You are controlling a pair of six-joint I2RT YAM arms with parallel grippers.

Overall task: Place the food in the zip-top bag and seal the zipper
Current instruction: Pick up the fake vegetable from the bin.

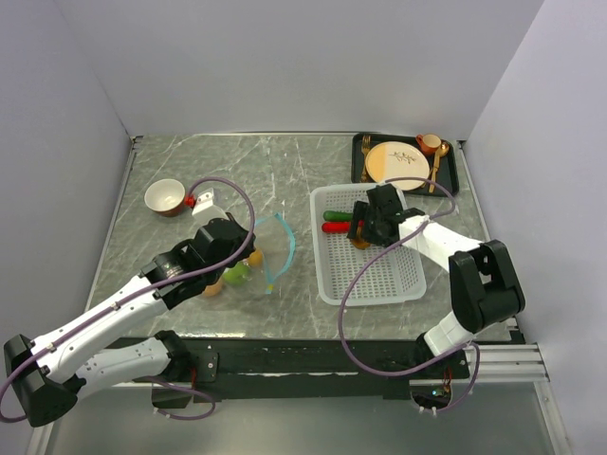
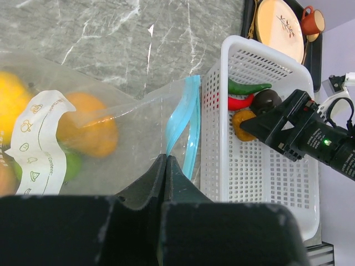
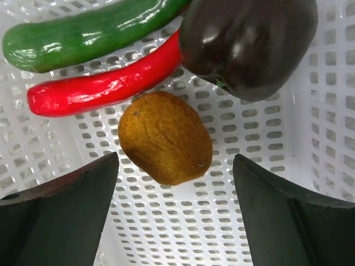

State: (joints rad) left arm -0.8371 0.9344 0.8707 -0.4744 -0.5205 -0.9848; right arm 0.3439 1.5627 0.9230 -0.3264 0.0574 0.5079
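Observation:
The zip-top bag (image 2: 127, 119) lies clear on the marble, left of the white basket, with its teal zipper (image 2: 186, 111) standing open in a loop (image 1: 283, 248). Inside it are yellow (image 2: 10, 97), orange (image 2: 91, 126) and lime-green (image 2: 73, 166) food. My left gripper (image 2: 165, 157) is shut on the bag's edge, right at the zipper strip. My right gripper (image 3: 175, 205) hangs open inside the basket (image 1: 384, 280). A brown round (image 3: 166, 138) lies just ahead of its fingertips, apart from both. Beyond that lie a red pepper (image 3: 105, 86), a green pepper (image 3: 89, 30) and a dark round fruit (image 3: 249, 44).
A black tray (image 1: 453, 178) at the back right carries a tan plate (image 1: 394, 161), an orange cup (image 1: 429, 143) and a spoon. A small bowl (image 1: 166, 197) sits at the back left. Grey walls close in the table on three sides.

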